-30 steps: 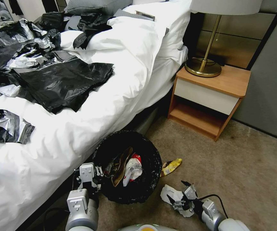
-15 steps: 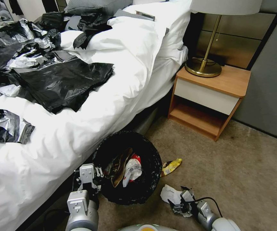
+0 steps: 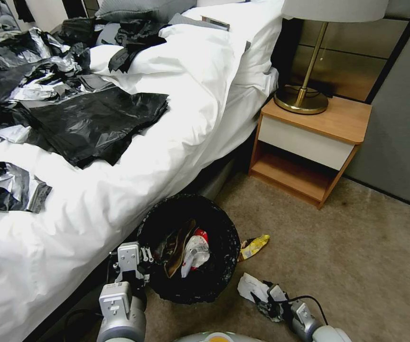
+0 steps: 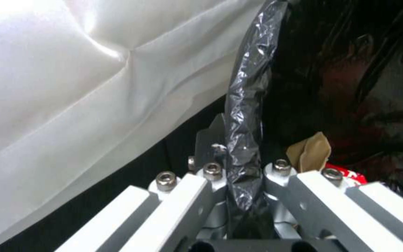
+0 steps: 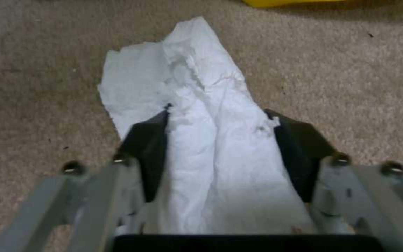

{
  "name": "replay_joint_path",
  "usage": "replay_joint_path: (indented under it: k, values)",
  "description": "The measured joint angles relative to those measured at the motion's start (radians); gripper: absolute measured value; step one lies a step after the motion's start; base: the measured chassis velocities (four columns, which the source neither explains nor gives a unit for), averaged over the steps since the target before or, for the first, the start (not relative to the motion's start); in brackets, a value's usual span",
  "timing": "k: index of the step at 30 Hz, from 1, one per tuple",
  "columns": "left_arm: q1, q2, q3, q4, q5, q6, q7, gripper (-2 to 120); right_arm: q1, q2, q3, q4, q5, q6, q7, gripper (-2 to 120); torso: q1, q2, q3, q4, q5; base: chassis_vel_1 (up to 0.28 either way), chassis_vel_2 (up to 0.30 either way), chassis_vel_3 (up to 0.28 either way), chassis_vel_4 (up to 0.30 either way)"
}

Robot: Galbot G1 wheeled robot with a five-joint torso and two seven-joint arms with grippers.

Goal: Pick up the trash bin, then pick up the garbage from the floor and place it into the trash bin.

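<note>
Crumpled white paper [image 5: 197, 115]: flat on the floor [image 3: 357, 247], just beside the trash bin [image 3: 188, 247] on its right, long axis running straight out from the right claw [image 5: 220, 119] and between its two dark pads. Right claw half-closed around the paper, one pad [image 5: 148, 140] touching the near fold, the other [image 5: 299, 143] against the far edge; grip looks not yet firm, paper apparently resting on the carpet. Left claw [image 4: 239, 168] pinched on the bin's rim and black liner [image 4: 246, 105], beside the bed [image 3: 72, 228]. Inside the bin: red-and-white wrapper [image 3: 196, 249] and brown card scrap [image 3: 179, 251]. Yellow snack wrapper [image 3: 253, 247] lying on the floor past the paper, close to the bin's right side. Key relation for the coming move: bin mouth to the left of the right claw and near, so probably a short lift and carry leftward over the rim.
</note>
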State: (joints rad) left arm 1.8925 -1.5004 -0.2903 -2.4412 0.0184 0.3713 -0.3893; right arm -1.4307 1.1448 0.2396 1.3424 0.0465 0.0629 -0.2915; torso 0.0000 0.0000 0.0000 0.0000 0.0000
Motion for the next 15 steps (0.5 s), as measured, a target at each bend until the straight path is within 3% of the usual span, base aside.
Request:
replay_joint_path:
  k: [9,15]
  values:
    - [-0.002,0.000,0.001,0.000,0.000,0.000,0.000,0,-0.007,-0.006,0.007,0.009,0.004,0.016,0.007,9,0.000,0.000,0.000,0.0000,0.0000,0.000,0.000,0.000,0.000]
    - [-0.003,0.000,0.002,0.000,0.000,0.000,0.000,0,-0.010,-0.005,0.015,0.017,0.009,0.028,0.009,0,0.000,0.000,0.000,0.0000,0.0000,0.000,0.000,0.000,0.000]
